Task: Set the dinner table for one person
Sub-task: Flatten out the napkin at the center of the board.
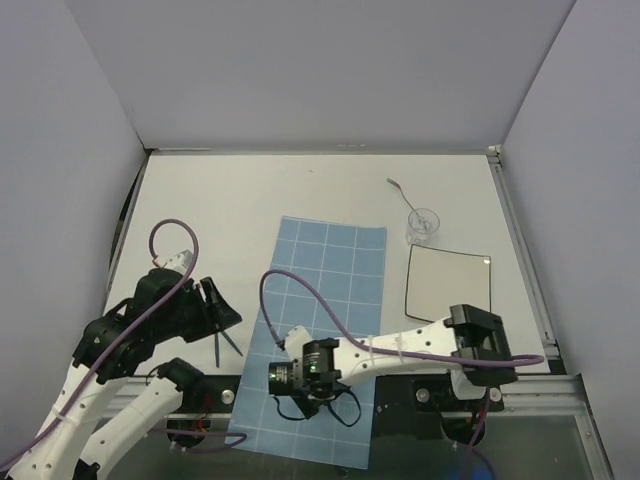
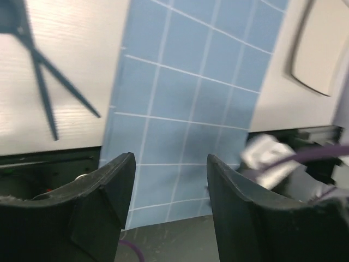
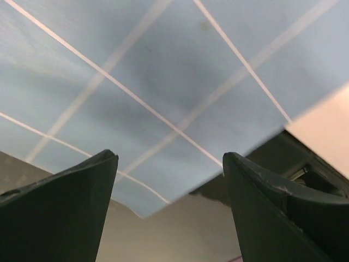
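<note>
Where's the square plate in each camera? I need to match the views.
Top external: the square plate lies right of the blue mat, just below the glass.
Left wrist: upper right corner, cut off by the frame.
Right wrist: not in view.
Shared landmark: the blue mat, seen in all three.

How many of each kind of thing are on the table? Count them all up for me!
Blue mat: 1
Plate: 1
Glass: 1
Light utensil: 1
Dark utensils, crossed: 2, as far as I can tell
Total: 6
</note>
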Available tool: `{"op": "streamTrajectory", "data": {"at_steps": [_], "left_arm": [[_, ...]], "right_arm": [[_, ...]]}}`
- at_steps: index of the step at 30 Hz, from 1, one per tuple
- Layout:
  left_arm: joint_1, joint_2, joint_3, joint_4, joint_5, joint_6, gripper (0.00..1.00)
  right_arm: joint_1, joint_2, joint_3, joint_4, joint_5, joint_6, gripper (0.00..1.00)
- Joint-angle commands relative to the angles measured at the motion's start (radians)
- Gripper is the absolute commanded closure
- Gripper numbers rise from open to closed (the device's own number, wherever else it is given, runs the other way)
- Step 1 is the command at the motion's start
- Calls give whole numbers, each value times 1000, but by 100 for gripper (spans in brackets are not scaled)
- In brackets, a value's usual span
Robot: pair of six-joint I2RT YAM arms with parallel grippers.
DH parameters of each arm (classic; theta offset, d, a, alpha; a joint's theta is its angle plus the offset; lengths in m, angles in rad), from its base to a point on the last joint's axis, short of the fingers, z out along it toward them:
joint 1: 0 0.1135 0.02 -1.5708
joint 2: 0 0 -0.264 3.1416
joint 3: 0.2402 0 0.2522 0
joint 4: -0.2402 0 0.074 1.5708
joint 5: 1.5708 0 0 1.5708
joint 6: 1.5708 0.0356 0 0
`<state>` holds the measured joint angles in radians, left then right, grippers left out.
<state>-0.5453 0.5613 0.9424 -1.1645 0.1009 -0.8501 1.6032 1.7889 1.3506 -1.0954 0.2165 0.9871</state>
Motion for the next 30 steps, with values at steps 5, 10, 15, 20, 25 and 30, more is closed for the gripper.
{"op": "streamTrajectory", "data": {"at_steps": [5,10,15,20,25,30], "left_arm": [[11,141,47,-29,-144,84,45],[11,302,87,174,-6,115,91],[11,507,174,318,25,120,100],[16,731,295,412,50,139,100],[31,937,381,499,92,136,100],[42,1059,399,576,127,130,100]], "right_arm": [[-31,-372,-179,-36,191,217,21],[-226,-452,-122,12,188,40,98],[-435,-397,-21,59,123,-162,100],[-621,-234,50,125,13,-313,100],[-800,-106,70,237,-166,-389,100],[-891,-17,99,256,-216,-435,100]]}}
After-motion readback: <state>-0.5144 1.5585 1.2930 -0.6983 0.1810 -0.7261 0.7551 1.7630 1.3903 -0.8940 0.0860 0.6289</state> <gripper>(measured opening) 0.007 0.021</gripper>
